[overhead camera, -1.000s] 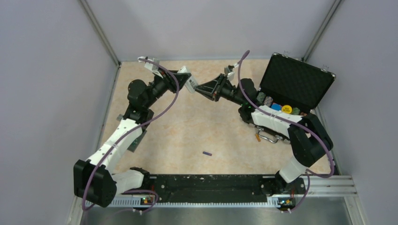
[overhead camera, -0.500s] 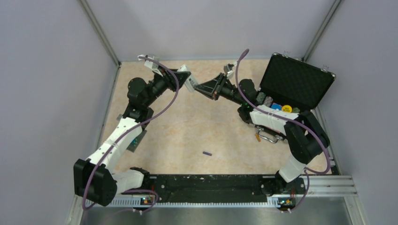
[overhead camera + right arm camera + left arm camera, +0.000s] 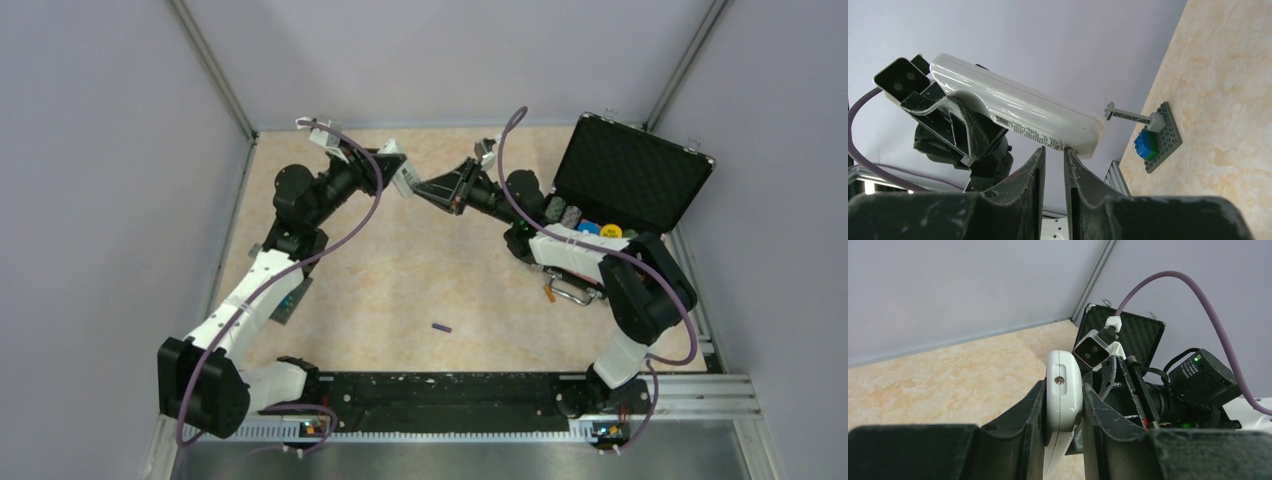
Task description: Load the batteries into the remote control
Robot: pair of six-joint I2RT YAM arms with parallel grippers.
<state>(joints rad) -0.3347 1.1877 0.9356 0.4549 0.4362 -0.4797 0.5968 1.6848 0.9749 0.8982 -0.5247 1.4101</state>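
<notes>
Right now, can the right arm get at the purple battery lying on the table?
Probably yes. The battery lies alone in the open on the table with nothing over it, but the right gripper is up at the remote control and must come away first.

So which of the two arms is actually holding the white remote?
The left gripper: the remote control is clamped between its fingers. The right gripper only reaches the remote's end with its fingertips.

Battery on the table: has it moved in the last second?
No. The battery lies at the same spot ahead of the black base rail.
</notes>
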